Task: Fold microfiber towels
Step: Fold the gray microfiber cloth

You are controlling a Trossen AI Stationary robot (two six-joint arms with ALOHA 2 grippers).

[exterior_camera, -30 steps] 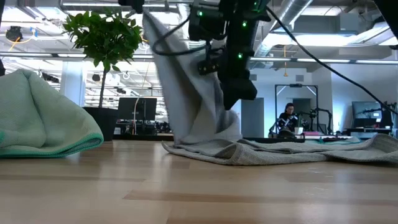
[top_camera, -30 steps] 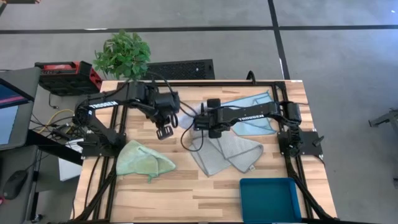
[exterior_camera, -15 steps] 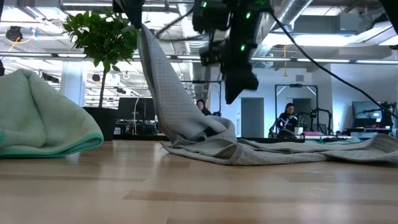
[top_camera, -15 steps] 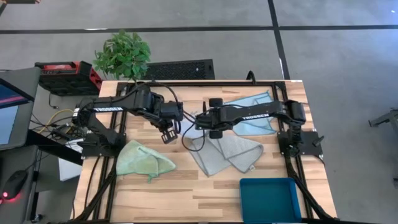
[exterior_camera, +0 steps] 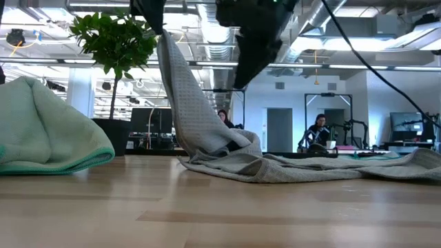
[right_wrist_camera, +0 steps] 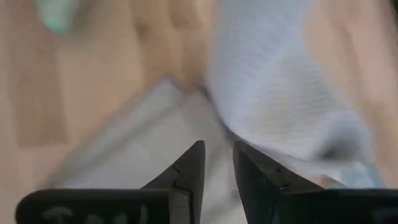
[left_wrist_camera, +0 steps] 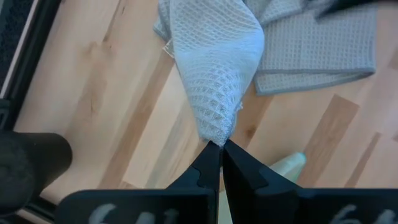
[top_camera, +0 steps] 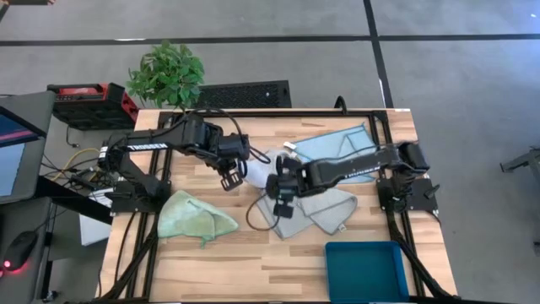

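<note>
Two grey towels (top_camera: pixel 316 207) lie overlapped near the middle of the table (top_camera: pixel 253 262), and one corner of them is raised. The left gripper (left_wrist_camera: pixel 221 149) has its fingers pressed together on that corner; the cloth hangs from the fingertips in a narrow cone that widens toward the table. In the low view the raised towel (exterior_camera: pixel 189 103) runs from the top of the picture down to a crumpled heap on the wood, with the rest of the grey cloth spread flat to the right. In the high view the left gripper (top_camera: pixel 230 176) sits just left of the grey pile, above bare wood.

The right gripper (top_camera: pixel 282 192) hovers over the left part of the grey pile, just right of the left gripper. Its fingers (right_wrist_camera: pixel 189 171) stand slightly apart, with a narrow gap between them and no cloth in it; grey towel lies below and beyond the tips.

The green towel (top_camera: pixel 194 218) lies bunched at the near left of the table, well apart from both grippers. The blue towel (top_camera: pixel 333 145) lies far right, partly under the right arm. A teal bin (top_camera: pixel 366 270) sits at the near right edge.
</note>
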